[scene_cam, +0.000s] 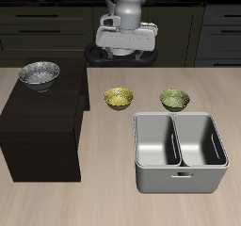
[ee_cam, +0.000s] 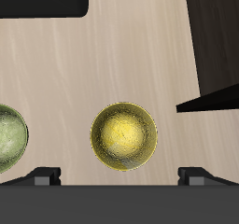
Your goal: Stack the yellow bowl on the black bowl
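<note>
The yellow bowl (scene_cam: 118, 99) sits upright and empty on the bench (scene_cam: 113, 197), near the olive bowl (scene_cam: 174, 100). The black bowl (scene_cam: 39, 74) sits empty on the dark cabinet (scene_cam: 42, 126). Grey double bin (scene_cam: 179, 153) is empty. The claw (scene_cam: 125, 43) hangs above, released, grasping nothing.

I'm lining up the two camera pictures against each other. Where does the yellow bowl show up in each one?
Exterior view: the yellow bowl sits on the table just behind the grey double bin, beside the dark cabinet.
Wrist view: the yellow bowl is near the picture's middle, on bare wood.
Shared landmark: the olive bowl next to it.
</note>
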Motion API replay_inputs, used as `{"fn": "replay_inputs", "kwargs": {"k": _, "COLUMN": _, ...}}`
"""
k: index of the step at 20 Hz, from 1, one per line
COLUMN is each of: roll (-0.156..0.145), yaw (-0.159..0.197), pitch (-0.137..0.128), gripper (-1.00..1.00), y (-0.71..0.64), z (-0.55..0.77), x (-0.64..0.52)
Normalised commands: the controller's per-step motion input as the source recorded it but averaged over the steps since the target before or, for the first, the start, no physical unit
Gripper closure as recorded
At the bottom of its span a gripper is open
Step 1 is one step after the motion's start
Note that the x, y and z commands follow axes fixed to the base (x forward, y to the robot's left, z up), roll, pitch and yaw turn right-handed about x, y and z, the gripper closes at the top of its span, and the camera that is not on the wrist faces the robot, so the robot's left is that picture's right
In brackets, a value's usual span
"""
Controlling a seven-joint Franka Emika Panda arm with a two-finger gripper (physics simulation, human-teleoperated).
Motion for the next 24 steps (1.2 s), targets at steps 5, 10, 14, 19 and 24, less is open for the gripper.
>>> {"fn": "replay_inputs", "kwargs": {"k": 5, "roll": 0.000, "yaw": 0.010, "pitch": 0.023, "gripper": -1.00, "y": 0.11, "z": -0.16, "x": 0.04}}
{"fn": "replay_inputs", "kwargs": {"k": 10, "roll": 0.003, "yaw": 0.025, "pitch": 0.025, "gripper": -1.00, "y": 0.20, "z": -0.20, "x": 0.08}}
{"fn": "replay_inputs", "kwargs": {"k": 14, "roll": -0.008, "yaw": -0.005, "pitch": 0.026, "gripper": -1.00, "y": 0.08, "z": -0.12, "x": 0.05}}
{"fn": "replay_inputs", "kwargs": {"k": 19, "roll": 0.022, "yaw": 0.013, "pitch": 0.031, "gripper": -1.00, "y": 0.11, "z": -0.22, "x": 0.04}}
{"fn": "replay_inputs", "kwargs": {"k": 24, "roll": -0.018, "yaw": 0.016, "pitch": 0.040, "gripper": -1.00, "y": 0.00, "z": -0.21, "x": 0.04}}
